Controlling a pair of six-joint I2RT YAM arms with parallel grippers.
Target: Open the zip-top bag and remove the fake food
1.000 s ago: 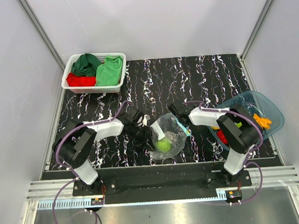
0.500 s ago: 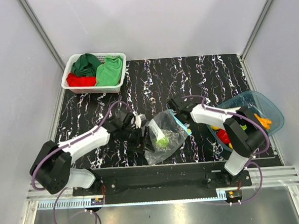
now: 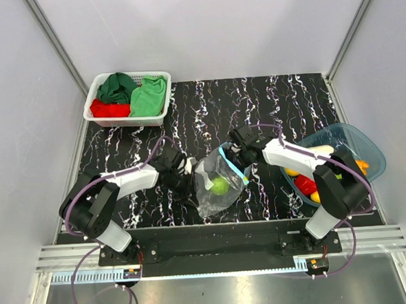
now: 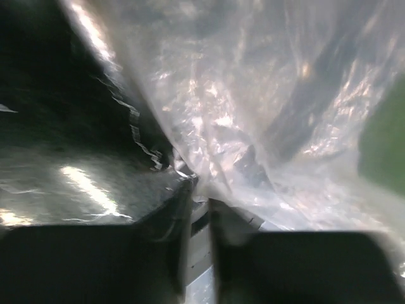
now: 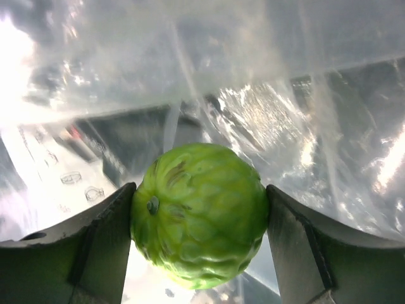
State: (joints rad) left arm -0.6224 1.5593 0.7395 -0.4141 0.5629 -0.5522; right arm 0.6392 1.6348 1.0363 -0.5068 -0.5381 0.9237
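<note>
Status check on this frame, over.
Left gripper shut on zip-top bag. Right gripper at bag mouth, fingers either side of green fake fruit, gripping it. Fruit not yet out. No obstruction seen.

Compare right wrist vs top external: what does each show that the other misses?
Right wrist only: the green fake food sits between the fingers of the right tool, filling the gap; its ribbed skin shows. Top external only: the left tool at the zip-top bag, the blue zip strip, a teal tub holding more pieces, a white basket of cloths. Both: the bag's clear plastic and that green piece.
</note>
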